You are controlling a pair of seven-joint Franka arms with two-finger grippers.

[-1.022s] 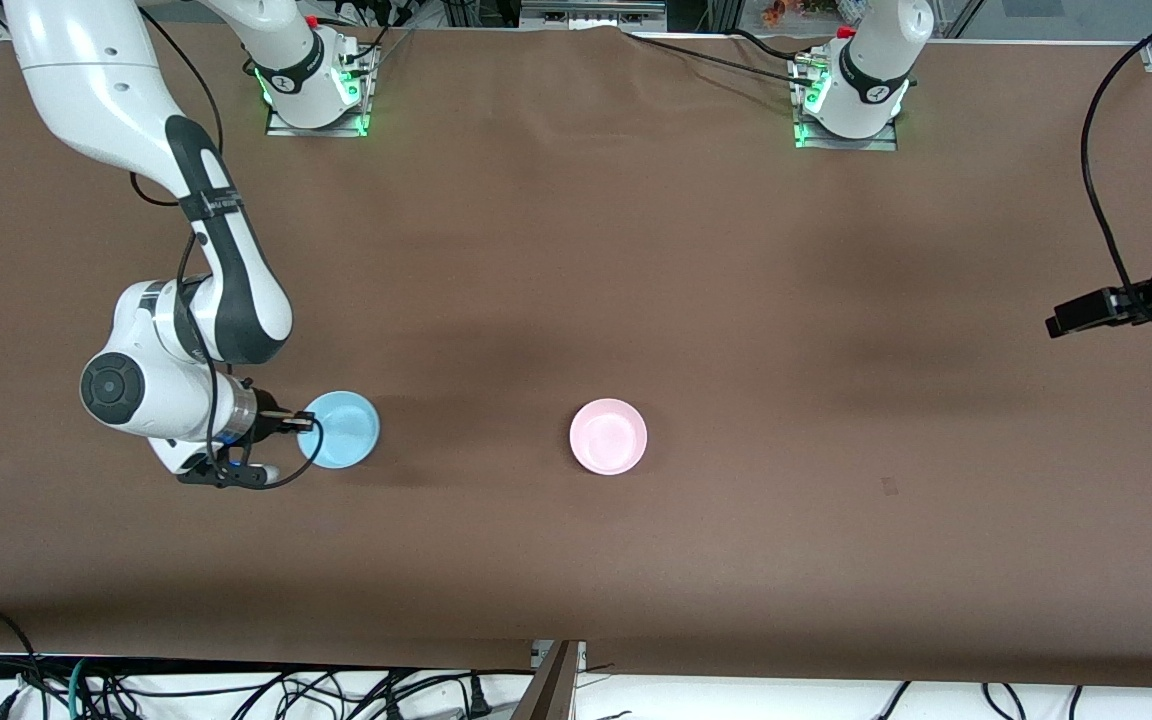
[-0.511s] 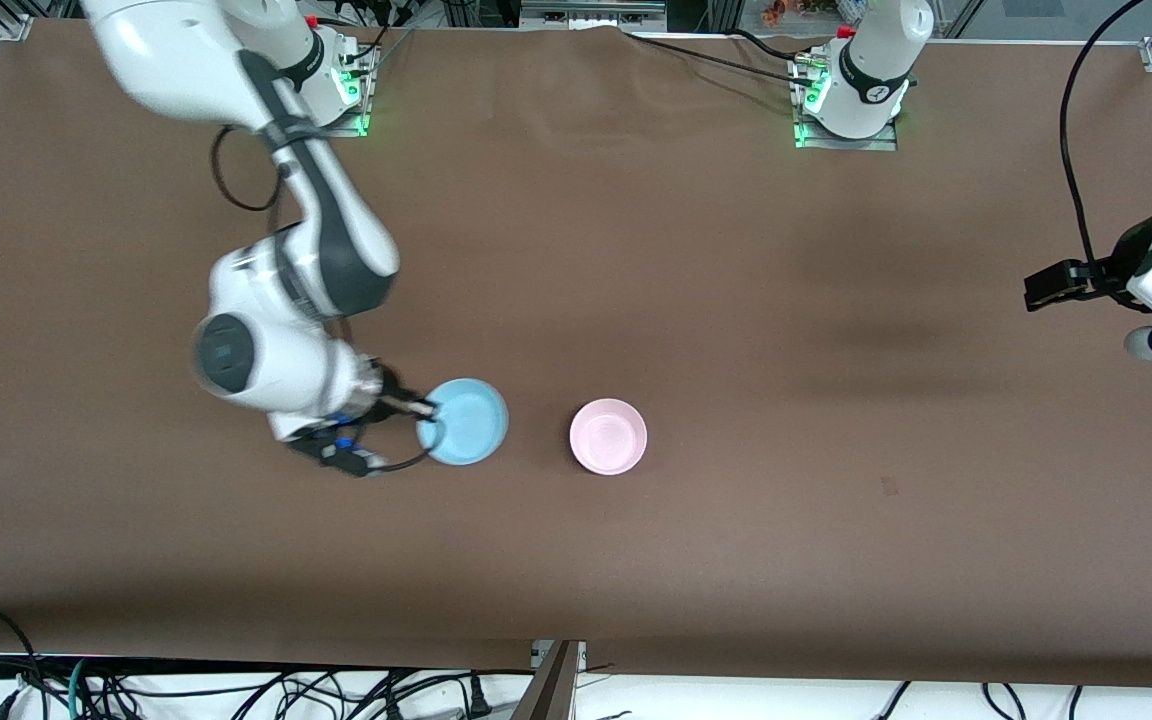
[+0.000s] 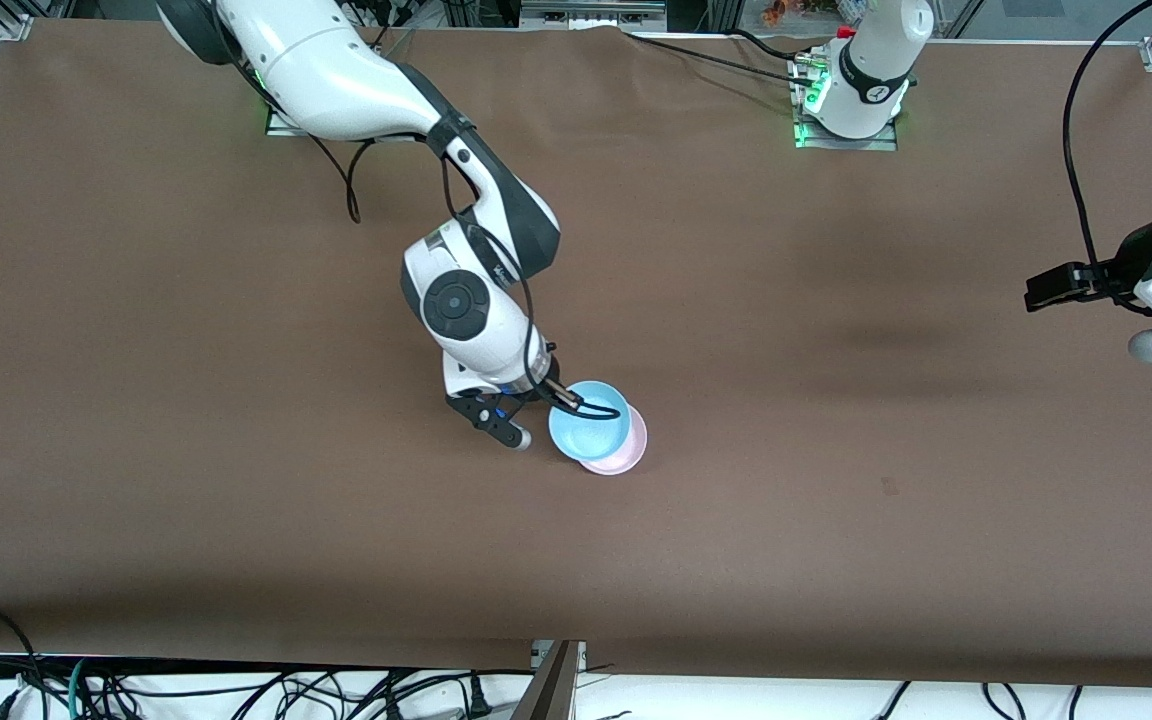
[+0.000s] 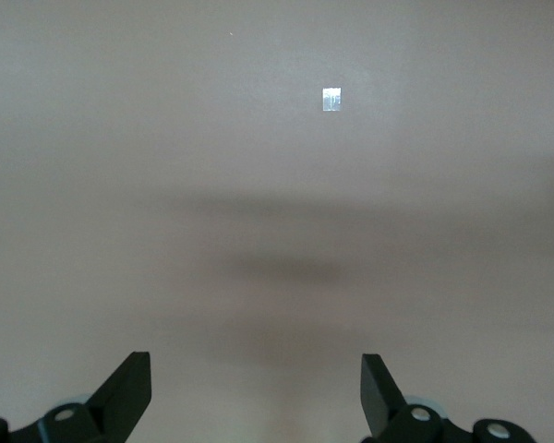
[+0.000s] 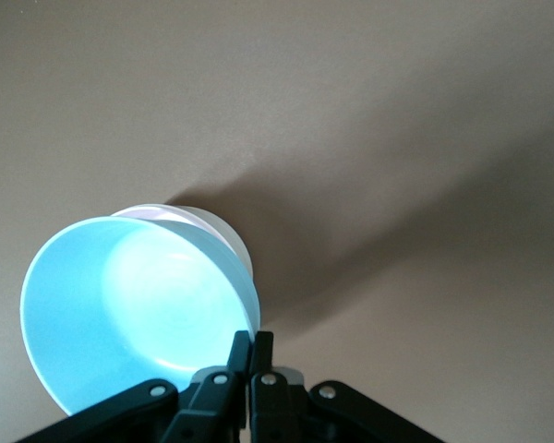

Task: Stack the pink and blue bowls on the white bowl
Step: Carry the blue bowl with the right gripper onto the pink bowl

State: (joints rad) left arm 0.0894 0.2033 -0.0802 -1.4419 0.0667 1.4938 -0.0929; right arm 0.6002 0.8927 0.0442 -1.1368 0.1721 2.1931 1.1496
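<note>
My right gripper (image 3: 564, 400) is shut on the rim of the light blue bowl (image 3: 591, 425) and holds it tilted just above the pale pink bowl (image 3: 626, 458), overlapping most of it. In the right wrist view the shut fingers (image 5: 251, 346) pinch the blue bowl's (image 5: 138, 305) rim, and a pale bowl's rim (image 5: 223, 231) shows under it. No separate white bowl shows on the table. My left gripper (image 3: 1041, 290) waits, open and empty, at the left arm's end of the table. The left wrist view shows its fingers spread (image 4: 256, 388) over bare table.
The brown table cover (image 3: 836, 560) is bare around the bowls. A small tape mark (image 3: 889, 486) lies toward the left arm's end from the bowls and also shows in the left wrist view (image 4: 331, 99). Cables hang below the table edge nearest the camera.
My right gripper has carried the blue bowl from the right arm's end of the table to over the pink bowl. The left arm shifted slightly, then stayed still.
</note>
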